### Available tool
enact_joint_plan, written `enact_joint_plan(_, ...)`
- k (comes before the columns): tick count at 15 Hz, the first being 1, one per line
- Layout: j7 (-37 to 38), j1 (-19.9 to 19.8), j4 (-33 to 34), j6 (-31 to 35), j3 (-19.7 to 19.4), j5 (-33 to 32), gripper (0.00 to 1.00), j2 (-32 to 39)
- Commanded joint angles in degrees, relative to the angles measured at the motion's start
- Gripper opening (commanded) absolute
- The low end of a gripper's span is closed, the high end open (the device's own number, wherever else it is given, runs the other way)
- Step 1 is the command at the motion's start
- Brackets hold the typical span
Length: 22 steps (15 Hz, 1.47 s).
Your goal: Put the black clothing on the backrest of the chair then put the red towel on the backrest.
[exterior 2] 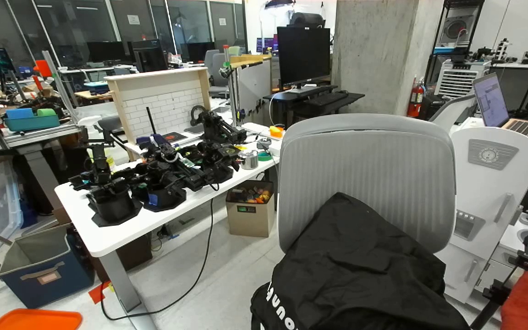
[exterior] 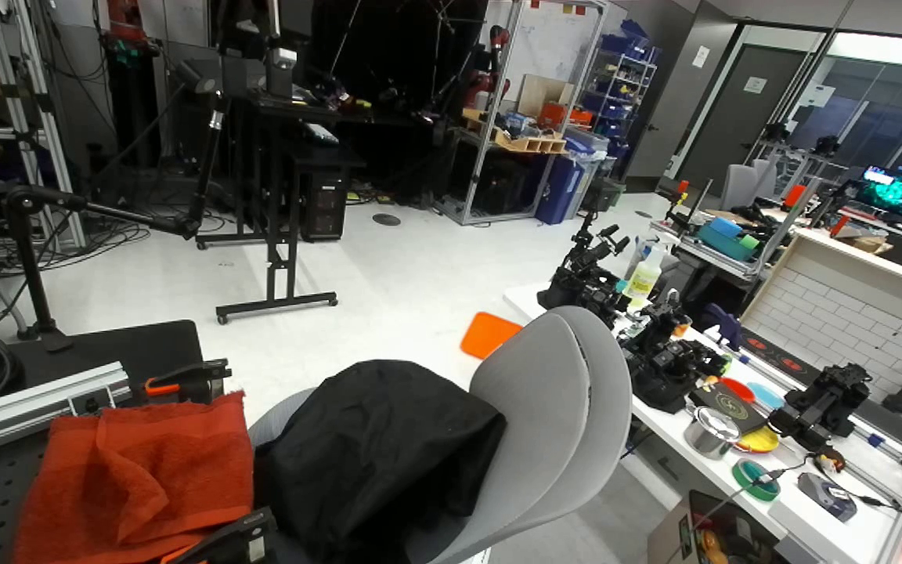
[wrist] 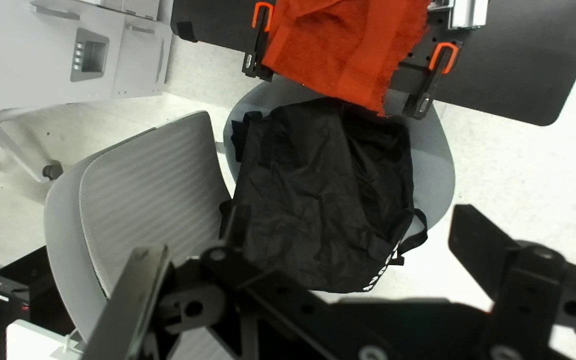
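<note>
The black clothing (exterior: 388, 454) lies in a loose heap on the seat of the grey chair (exterior: 533, 415), against the lower front of the backrest. In an exterior view, the clothing (exterior 2: 360, 270) peaks against the backrest (exterior 2: 367, 178) and shows white lettering. In the wrist view the clothing (wrist: 318, 195) has a strap loop at its right edge. The red towel (exterior: 138, 470) lies on the black table beside the seat. In the wrist view the towel (wrist: 343, 50) hangs over the table edge. My gripper (wrist: 353, 225) is open and empty above the clothing, and out of one exterior view.
Black clamps with orange handles (wrist: 430, 82) sit on the table edge (wrist: 523, 100) beside the towel. The backrest (wrist: 153, 195) stands left in the wrist view. A white toy kitchen (exterior 2: 484, 201) is near the chair. A white table (exterior 2: 122, 233) carries several black robot arms.
</note>
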Motion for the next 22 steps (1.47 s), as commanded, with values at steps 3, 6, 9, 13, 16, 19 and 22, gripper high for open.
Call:
enact_joint_plan(3,-0.9,1.4,0.4,4.2,-2.2,-0.3,1.0,3.2)
enact_joint_plan(6,-0.9,1.0,0.0,8.8,-3.5,0.5,1.0,5.6)
enact_joint_plan(9,-1.3,0.5,0.2,13.0,-4.6,0.1,1.0,9.4)
enact_joint_plan(13,-1.8,-0.5,0.2,18.8,-6.5,-0.3,1.0,15.4)
enact_joint_plan(16,-2.6,-1.3,0.4,22.9,-7.9,-0.1,1.0,20.3)
enact_joint_plan(19,-4.0,-2.0,1.4,26.9,-9.2,0.4,1.0,25.6)
enact_joint_plan(22,-5.9,-2.4,3.2,29.9,-9.7,0.9,1.0,30.8)
